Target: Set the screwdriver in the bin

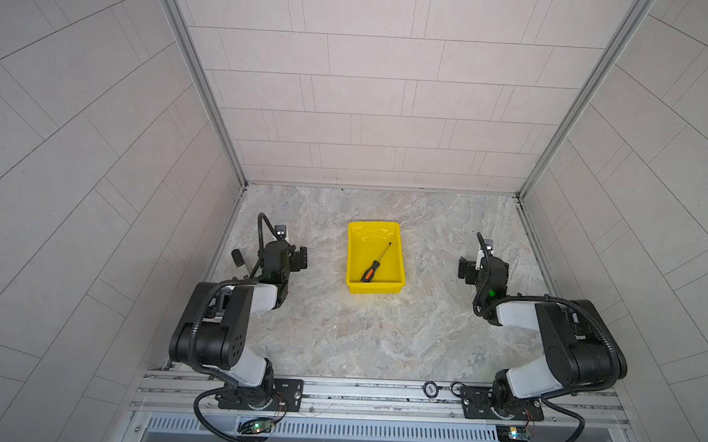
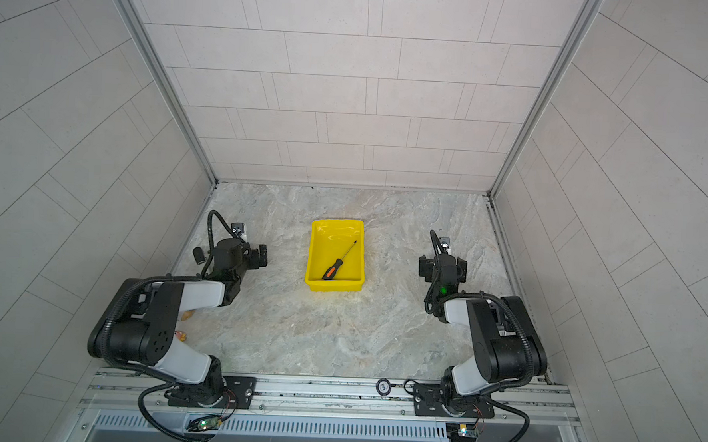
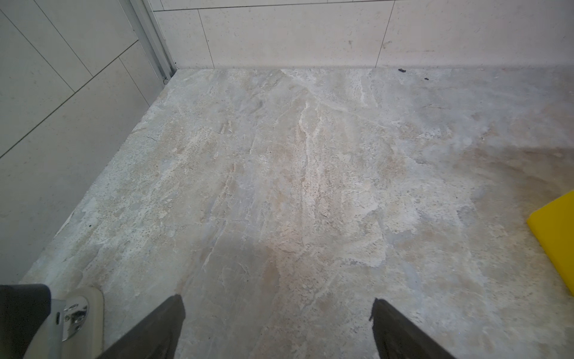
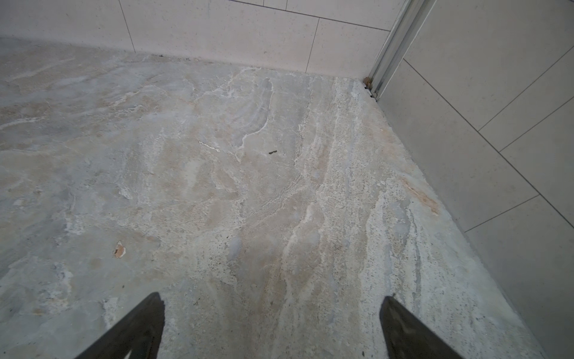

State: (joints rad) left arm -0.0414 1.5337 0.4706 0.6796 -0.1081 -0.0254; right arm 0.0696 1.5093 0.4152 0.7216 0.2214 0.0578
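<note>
The screwdriver [image 1: 377,264] [image 2: 338,263], with a black handle tipped in orange and a thin shaft, lies diagonally inside the yellow bin [image 1: 349,251] [image 2: 310,251] at mid-table in both top views. Nothing touches it. My left gripper [image 1: 269,258] [image 2: 230,255] [image 3: 278,300] hovers left of the bin, open and empty over bare marble. A corner of the bin [image 3: 556,230] shows in the left wrist view. My right gripper [image 1: 484,270] [image 2: 442,268] [image 4: 272,296] sits right of the bin, open and empty. The right wrist view shows neither bin nor screwdriver.
Tiled walls close the marble table [image 1: 338,333] on the left, right and back. An aluminium rail [image 1: 376,391] carrying both arm bases runs along the front. Small orange-yellow bits [image 2: 187,315] lie beside the left arm's elbow.
</note>
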